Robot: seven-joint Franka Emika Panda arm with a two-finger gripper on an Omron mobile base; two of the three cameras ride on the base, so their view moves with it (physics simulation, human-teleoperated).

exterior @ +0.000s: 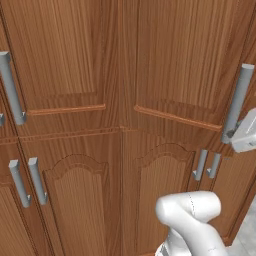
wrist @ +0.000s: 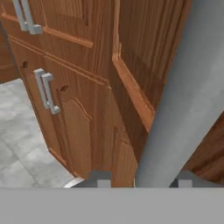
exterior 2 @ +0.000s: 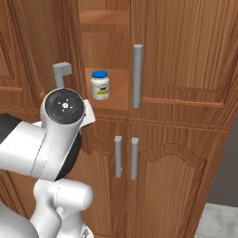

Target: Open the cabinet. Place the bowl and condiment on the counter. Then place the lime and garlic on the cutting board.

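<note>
The cabinet (exterior: pixel 165 55) is reddish-brown wood with long grey bar handles. In the right base view its left upper door (exterior 2: pixel 42 46) stands swung ajar, and the condiment (exterior 2: pixel 100 85), a pale jar with a blue lid, sits on the shelf behind the gap. My gripper (wrist: pixel 142 180) straddles that door's handle (wrist: pixel 183 100). The bar runs up between my fingertips, and a gap shows beside the left fingertip (wrist: pixel 101 179). The left base view has my gripper (exterior: pixel 234 134) at the lower end of the handle (exterior: pixel 238 100). The bowl, lime, garlic, cutting board and counter are out of view.
Below are shorter arched-panel doors (exterior: pixel 75 200) with paired grey handles (exterior 2: pixel 125 155). The right upper door (exterior 2: pixel 186 46) is closed, with its handle (exterior 2: pixel 137 76) beside the jar. Grey tiled floor (wrist: pixel 26 144) lies in front of the cupboard. My own arm (exterior 2: pixel 56 135) fills the lower left.
</note>
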